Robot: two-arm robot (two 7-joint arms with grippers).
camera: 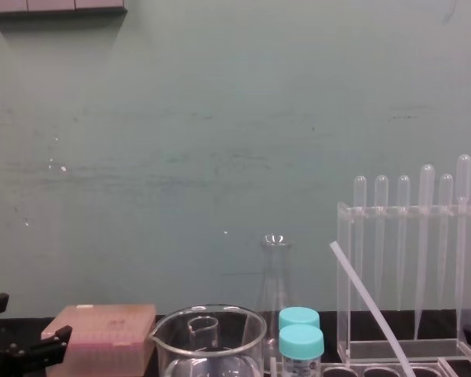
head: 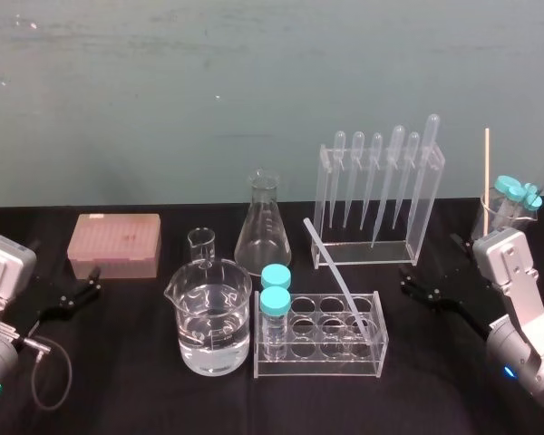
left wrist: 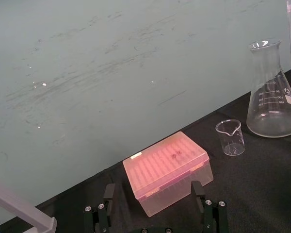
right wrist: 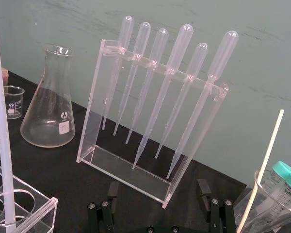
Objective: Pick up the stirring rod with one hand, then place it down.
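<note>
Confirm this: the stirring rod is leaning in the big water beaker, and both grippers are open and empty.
No. The head view shows the stirring rod leaning in the clear tube rack, not the beaker. The left gripper and right gripper are open and empty.

We are seeing the thin, whitish stirring rod leaning tilted. Its lower end is sitting in the tube rack.
</note>
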